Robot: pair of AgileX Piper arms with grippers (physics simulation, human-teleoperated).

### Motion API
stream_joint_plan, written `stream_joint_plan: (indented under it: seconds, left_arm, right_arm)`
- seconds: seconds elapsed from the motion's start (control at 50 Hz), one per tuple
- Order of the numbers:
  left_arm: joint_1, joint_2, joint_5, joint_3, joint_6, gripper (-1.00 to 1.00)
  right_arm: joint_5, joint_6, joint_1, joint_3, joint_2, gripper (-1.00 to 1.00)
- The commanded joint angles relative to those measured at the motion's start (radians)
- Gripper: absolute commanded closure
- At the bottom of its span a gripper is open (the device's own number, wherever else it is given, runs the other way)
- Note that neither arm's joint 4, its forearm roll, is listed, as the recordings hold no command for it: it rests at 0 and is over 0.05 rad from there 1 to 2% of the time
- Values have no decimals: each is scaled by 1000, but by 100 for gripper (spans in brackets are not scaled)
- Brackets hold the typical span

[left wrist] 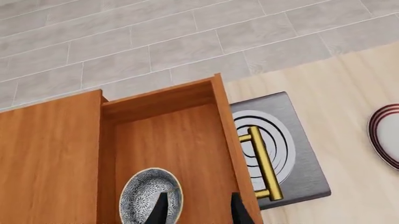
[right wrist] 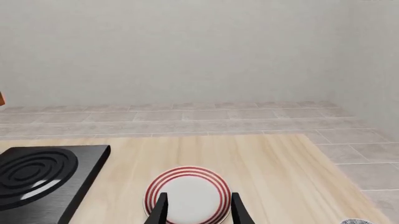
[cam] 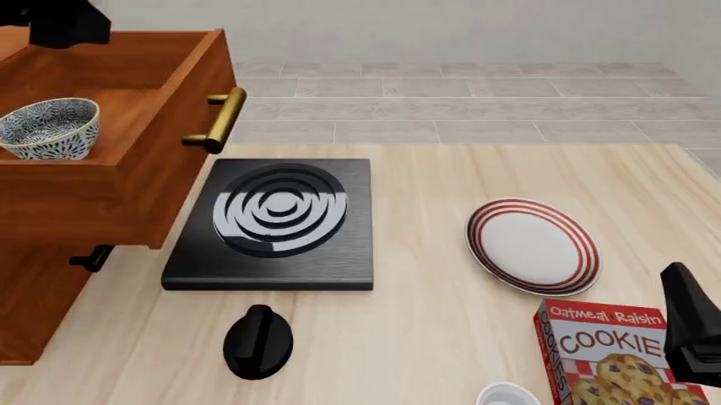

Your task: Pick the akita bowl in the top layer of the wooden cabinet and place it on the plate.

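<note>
The akita bowl [cam: 47, 128] [left wrist: 150, 194], speckled black and white, sits inside the pulled-out top layer [cam: 135, 169] [left wrist: 181, 144] of the wooden cabinet [cam: 34, 287] [left wrist: 50, 158]. My left gripper [left wrist: 198, 210] hovers open above that drawer, one finger over the bowl's rim; in the front view only a dark part of the left arm shows at the top left. The red-ringed plate [cam: 532, 245] [right wrist: 188, 194] [left wrist: 384, 135] lies on the table at the right. My right gripper [right wrist: 198, 210] is open, apart from the plate and holding nothing; its arm shows at the front view's right edge.
A black square stove [cam: 273, 224] with grey rings lies below the drawer's brass handle [cam: 216, 120]. A black knob-like object [cam: 258, 340] sits near the front edge. A cookie box [cam: 609, 354] and a small white bowl [cam: 507, 395] stand at the front right.
</note>
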Motion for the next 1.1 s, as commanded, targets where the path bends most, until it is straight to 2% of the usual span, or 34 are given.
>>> stream_joint_plan:
  seconds: [0.02, 0.3, 0.7, 1.1]
  left_arm:
    - [45, 4, 17, -8, 38, -100]
    - [84, 29, 23, -19, 28, -100]
    - [61, 49, 46, -13, -13, -100]
    - [95, 59, 35, 8, 13, -100]
  right_arm:
    - [0, -3, 1, -4, 1, -100]
    - [-1, -5, 2, -5, 0, -100]
    - [-2, -7, 4, -1, 0, -100]
    - [-1, -7, 4, -3, 0, -100]
